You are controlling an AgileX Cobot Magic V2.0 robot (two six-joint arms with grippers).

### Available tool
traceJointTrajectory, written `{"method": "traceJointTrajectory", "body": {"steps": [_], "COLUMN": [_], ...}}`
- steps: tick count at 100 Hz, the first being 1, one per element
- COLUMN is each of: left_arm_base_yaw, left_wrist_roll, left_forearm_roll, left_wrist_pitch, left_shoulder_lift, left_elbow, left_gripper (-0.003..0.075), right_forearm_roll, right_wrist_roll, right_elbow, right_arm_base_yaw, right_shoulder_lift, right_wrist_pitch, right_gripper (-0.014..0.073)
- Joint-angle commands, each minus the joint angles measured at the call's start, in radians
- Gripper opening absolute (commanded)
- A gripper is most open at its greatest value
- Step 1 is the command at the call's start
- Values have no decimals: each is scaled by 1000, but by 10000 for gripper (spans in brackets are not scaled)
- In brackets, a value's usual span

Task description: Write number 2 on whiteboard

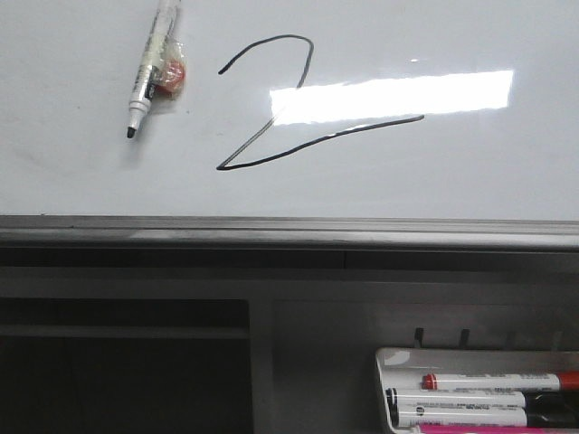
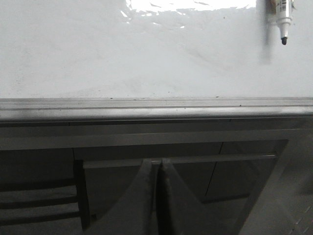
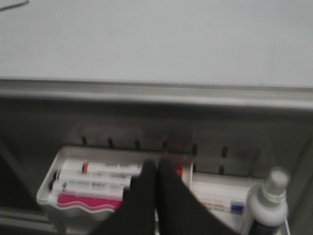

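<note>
The thin black marker-drawn number 2 (image 1: 289,108) sits mid glossy white whiteboard (image 1: 470,181). The ink probably smears easily, so don't touch it. Left tool (image 2: 157,169) and right tool (image 3: 156,171) are both closed, holding nothing.

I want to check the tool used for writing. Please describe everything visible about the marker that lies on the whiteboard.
The marker lies uncapped on the whiteboard, left of the number 2. It has a white barrel with dark printing and a black tip that points down toward the board's grey edge; its upper end leaves the front view. A small red and clear object sits against its right side. What that object is cannot be told. No gripper touches the marker. The left wrist view shows its tip too.
</note>
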Motion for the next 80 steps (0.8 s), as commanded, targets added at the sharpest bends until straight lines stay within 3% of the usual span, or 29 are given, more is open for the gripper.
{"method": "traceJointTrajectory", "body": {"steps": [1, 37, 49, 80], "left_arm_base_yaw": [1, 1, 1, 1], "left_wrist_roll": [-7, -7, -7, -7], "left_forearm_roll": [-13, -13, -13, -13], "left_wrist_pitch": [-48, -48, -48, -48], "left_shoulder_lift": [-25, -25, -25, -25], "left_elbow": [12, 12, 12, 12], "left_gripper": [-20, -20, -20, -20], "right_forearm_roll": [-44, -101, -176, -176], "right_wrist_roll": [6, 6, 6, 6], "right_elbow": [35, 38, 38, 38], "right_arm_base_yaw": [-11, -11, -11, -11], "right_shoulder_lift": [-18, -18, -18, -18], "right_wrist_pitch": [-122, -80, -78, -80], "right_gripper": [-71, -71, -71, -71]}}
